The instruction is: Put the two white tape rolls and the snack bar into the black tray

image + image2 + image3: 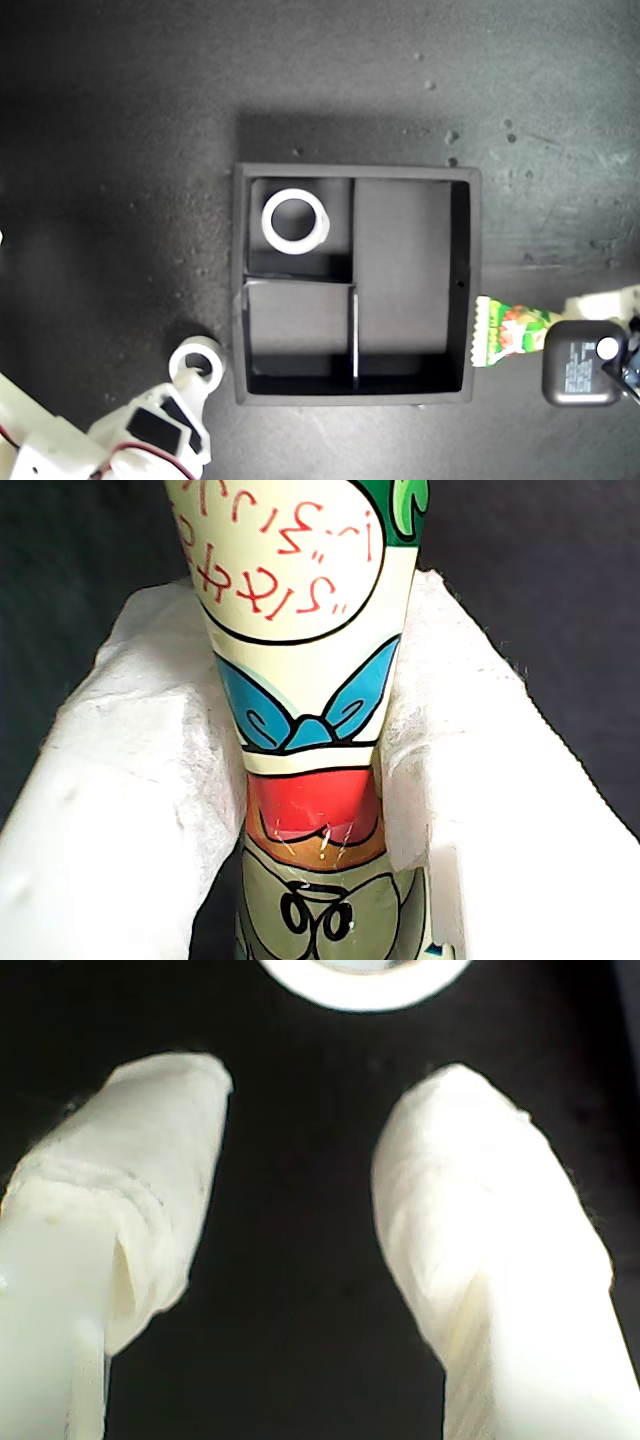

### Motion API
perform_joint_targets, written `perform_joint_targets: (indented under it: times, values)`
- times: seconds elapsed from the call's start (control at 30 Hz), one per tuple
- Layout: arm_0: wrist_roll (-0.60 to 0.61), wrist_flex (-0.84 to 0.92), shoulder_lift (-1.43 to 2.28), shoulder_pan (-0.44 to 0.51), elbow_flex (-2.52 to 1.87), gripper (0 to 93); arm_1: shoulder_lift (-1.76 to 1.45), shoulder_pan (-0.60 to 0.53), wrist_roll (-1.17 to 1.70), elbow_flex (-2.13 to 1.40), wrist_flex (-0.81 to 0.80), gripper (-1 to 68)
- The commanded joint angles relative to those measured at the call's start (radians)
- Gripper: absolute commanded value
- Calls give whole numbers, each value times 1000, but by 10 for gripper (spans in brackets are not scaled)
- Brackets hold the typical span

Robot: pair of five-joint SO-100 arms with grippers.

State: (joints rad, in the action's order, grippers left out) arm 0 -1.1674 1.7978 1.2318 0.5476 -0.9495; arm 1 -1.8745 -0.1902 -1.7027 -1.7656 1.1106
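The first hand (pixel 315 810) is gripping the snack bar (pixel 512 331) just outside the tray (pixel 460 290) at three o'clock, long axis crossing the long compartment. The second hand (pixel 300 1210) is hanging open, empty, beside a tape roll (pixel 196 364).

Our first gripper (pixel 315 780) is clamped, both padded fingers (pixel 140 810) pressing the snack bar (pixel 300 630), which runs out ahead of the tips. Our second gripper (pixel 300 1130) stands parted, its wrapped fingers (pixel 480 1220) well apart, nothing between them.
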Motion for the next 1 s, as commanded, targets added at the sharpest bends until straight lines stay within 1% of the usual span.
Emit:
perform_joint_targets:
  times: [0.0,0.1,0.17,0.2,0.37,0.47,0.6,0.77,0.83,0.97]
  values:
    - [0,-40,2,8,2,117,-23,98,657,67,-49,-5]
    - [-8,-41,-3,14,9,118,-23,140,913,104,-15,-5]
    - [-20,-41,-3,21,11,119,-23,193,899,133,23,-5]
    - [-26,-41,-3,28,11,120,-23,198,917,155,20,-5]
    - [-40,-77,-35,49,18,128,31,118,1204,321,69,-5]
    - [-41,-87,-89,52,67,130,54,92,1350,341,40,-5]
    - [-51,-84,-163,49,112,132,255,84,1442,503,40,-5]
    - [-81,-67,-196,23,95,132,575,63,1477,850,163,-5]
    - [-94,-51,-206,20,94,132,634,55,1477,908,179,-5]
    - [-106,-28,-209,18,77,133,644,43,1477,902,166,-5]
